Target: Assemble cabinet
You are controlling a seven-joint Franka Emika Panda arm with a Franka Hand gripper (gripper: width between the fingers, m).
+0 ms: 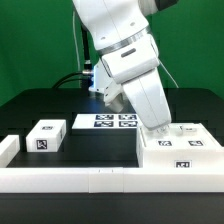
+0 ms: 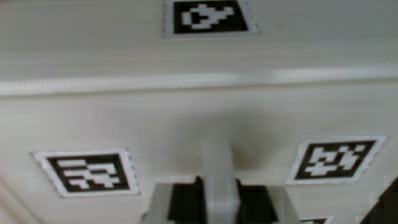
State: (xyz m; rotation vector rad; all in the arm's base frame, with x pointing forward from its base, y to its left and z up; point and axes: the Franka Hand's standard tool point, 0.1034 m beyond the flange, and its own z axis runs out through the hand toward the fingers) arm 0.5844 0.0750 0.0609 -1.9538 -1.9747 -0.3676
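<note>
Wrist view: pincer (image 2: pixel 210 200) at the tagged white cabinet (image 2: pixel 196 110), clenched.

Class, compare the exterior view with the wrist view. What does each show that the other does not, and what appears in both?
Only the exterior view shows the arm, the small white block on the exterior view's left, the marker board and the long low rail.

Only the wrist view shows the gripper close up, its fingers near together, and three tags in detail on a white surface.

Both show the black table and the cabinet, which is apparently that tagged white surface under the gripper.
</note>
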